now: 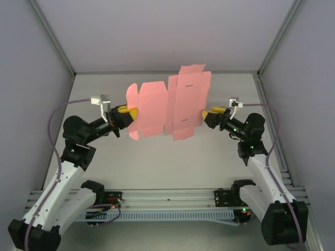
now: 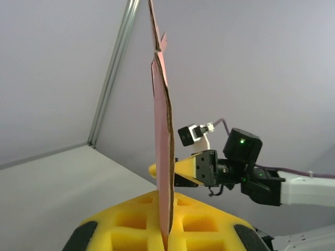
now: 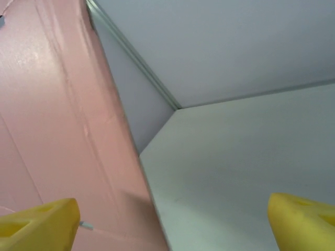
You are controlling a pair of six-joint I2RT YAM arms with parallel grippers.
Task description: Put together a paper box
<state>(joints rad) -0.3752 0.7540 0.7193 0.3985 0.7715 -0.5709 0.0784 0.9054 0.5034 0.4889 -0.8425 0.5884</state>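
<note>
The paper box [image 1: 167, 104] is a flat pink die-cut sheet, flaps and all, up in the air above the bench [image 1: 157, 162] and nowhere touching it. It stands on edge, broad face toward the overhead camera, flaps sticking out at top and bottom. From the left wrist it is a thin vertical blade [image 2: 163, 157], rising straight out of the yellow foam fingers.

The left pincer [image 1: 131, 112] is clamped tight on the sheet's left edge, and in its own view the pads [image 2: 131, 225] meet on the card with no gap, the pincer [image 2: 166, 238] carrying it alone.

Over on the other side, the right pincer [image 1: 211, 112] sits level with the sheet's right edge, jaws wide apart. Its wrist view shows the pincer [image 3: 167, 230] with one yellow finger [image 3: 36, 225] in front of the pink surface [image 3: 47, 130] and the other far across over bare bench [image 3: 235, 172]. Whether that near finger touches the card, I cannot tell. The left wrist camera also catches the right pincer [image 2: 180, 170] just behind the sheet.

Pale walls [image 1: 157, 31] enclose the bench.
</note>
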